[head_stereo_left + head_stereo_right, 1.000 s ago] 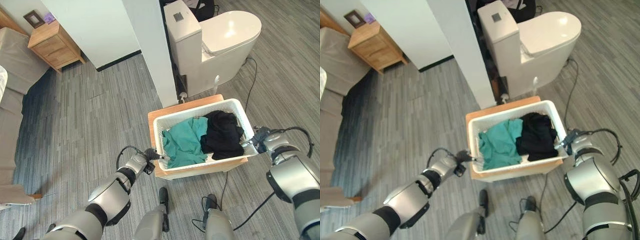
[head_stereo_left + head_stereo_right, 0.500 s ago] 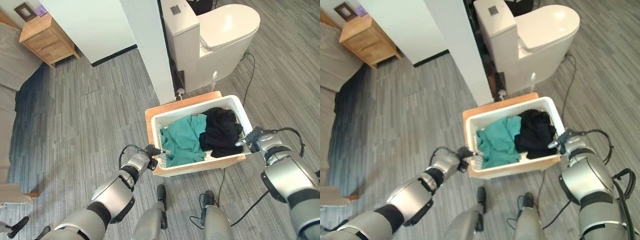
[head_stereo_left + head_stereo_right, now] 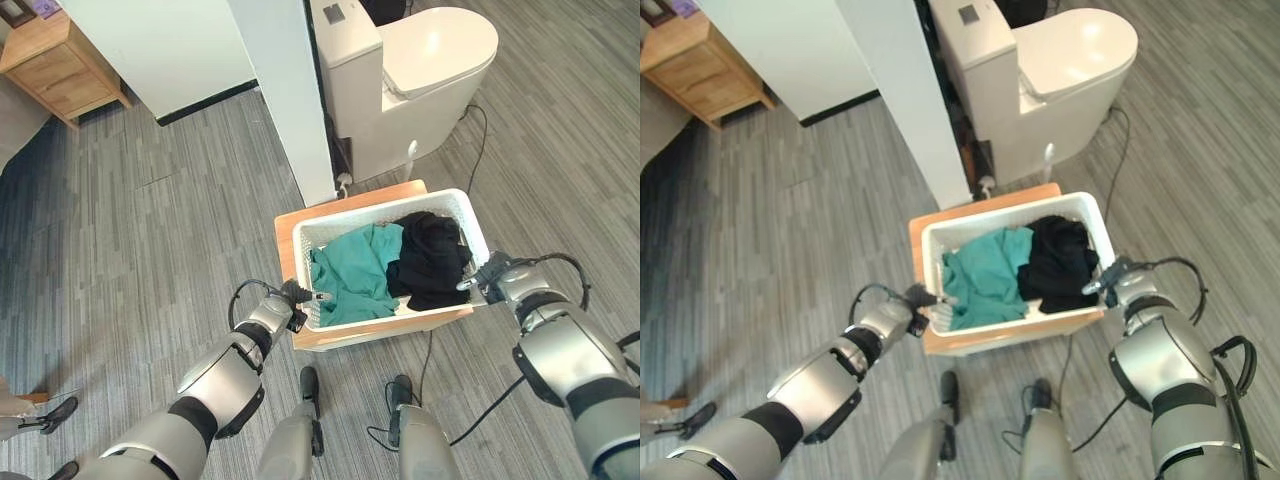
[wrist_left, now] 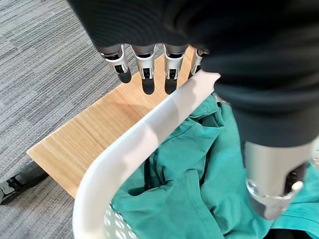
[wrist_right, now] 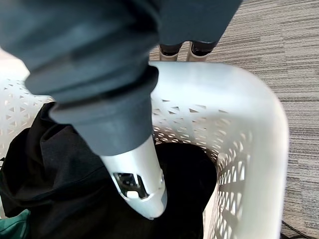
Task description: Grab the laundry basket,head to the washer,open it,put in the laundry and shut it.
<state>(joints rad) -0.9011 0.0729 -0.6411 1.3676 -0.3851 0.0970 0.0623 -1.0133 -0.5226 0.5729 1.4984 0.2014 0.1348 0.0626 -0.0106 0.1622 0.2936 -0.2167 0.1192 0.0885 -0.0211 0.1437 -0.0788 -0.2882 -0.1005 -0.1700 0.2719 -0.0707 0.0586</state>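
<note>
Left hand (image 3: 296, 294) straddles laundry basket (image 3: 455, 203) rim at one end; right hand (image 3: 487, 276) straddles opposite end.

Bright even daylight, soft shadows, wrist views blurred up close

One basket (image 3: 380, 205), two garments (image 3: 350, 275) (teal, black)

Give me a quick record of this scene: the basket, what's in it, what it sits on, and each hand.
basket: white laundry basket, on a low wooden stand
contents: teal garment on robot's left, black garment on right
left hand: fingers outside the rim, thumb inside, straddling it
right hand: thumb inside, fingers over the rim's outside
nearby: toilet
</note>
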